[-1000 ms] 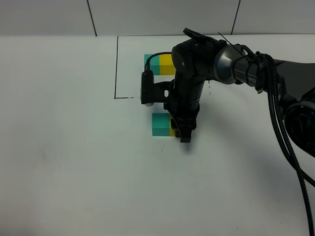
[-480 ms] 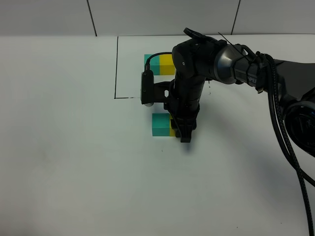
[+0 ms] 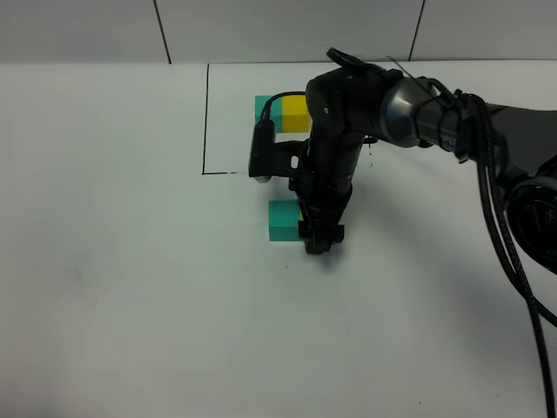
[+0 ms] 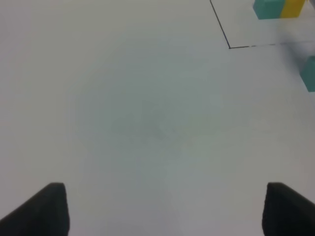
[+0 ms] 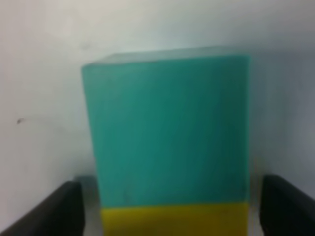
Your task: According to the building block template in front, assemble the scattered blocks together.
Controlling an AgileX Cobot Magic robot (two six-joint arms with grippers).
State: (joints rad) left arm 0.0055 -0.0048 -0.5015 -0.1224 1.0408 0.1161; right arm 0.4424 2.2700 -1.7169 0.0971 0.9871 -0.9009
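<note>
The template, a teal and yellow bar [image 3: 280,113], lies at the back inside a thin black drawn rectangle [image 3: 207,122]. It also shows in the left wrist view [image 4: 278,9]. In front of it the loose teal cube [image 3: 282,221] rests on the table, touching the loose yellow cube [image 5: 174,221]. From above, my right gripper [image 3: 318,239] almost fully hides the yellow cube. In the right wrist view the fingers [image 5: 44,211] straddle the yellow cube with small gaps, so the gripper is open. The teal cube [image 5: 170,130] lies just beyond. My left gripper [image 4: 162,216] is open and empty over bare table.
The white table [image 3: 130,287] spreads to the left and front. The right arm and its black cables [image 3: 496,200] cross the right side. The loose teal cube shows at the edge of the left wrist view [image 4: 310,73]. A wall runs along the back.
My right gripper has shifted slightly left over the yellow cube, hiding more of it. The cubes have not moved.
</note>
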